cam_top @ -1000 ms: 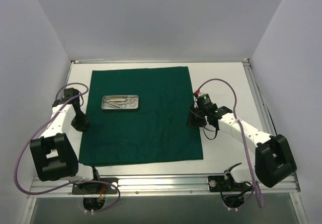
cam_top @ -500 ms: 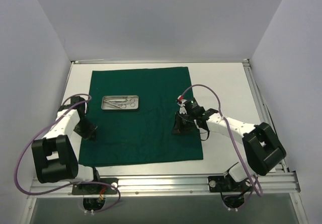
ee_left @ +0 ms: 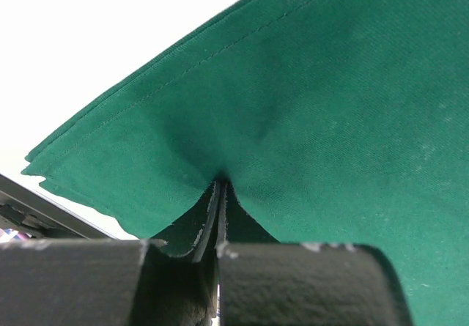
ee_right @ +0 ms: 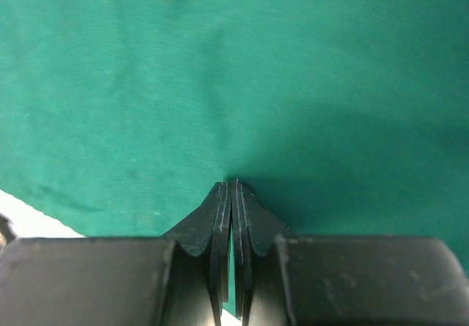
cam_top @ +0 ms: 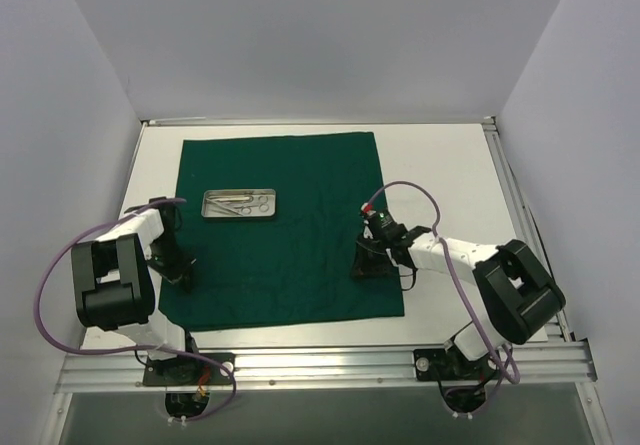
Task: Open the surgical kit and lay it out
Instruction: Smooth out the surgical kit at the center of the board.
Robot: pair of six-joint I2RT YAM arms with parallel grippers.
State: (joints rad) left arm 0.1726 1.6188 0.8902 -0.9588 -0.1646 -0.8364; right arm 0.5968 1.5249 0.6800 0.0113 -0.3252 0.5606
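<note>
Where it's pinched, green cloth (cam_top: pixel 290 260) puckers — flat elsewhere.

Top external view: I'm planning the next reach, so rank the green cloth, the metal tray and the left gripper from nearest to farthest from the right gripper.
1. The green cloth: pinched by the right gripper near its right edge.
2. The metal tray: on the cloth, back and to the left.
3. The left gripper: at the cloth's left edge.
</note>
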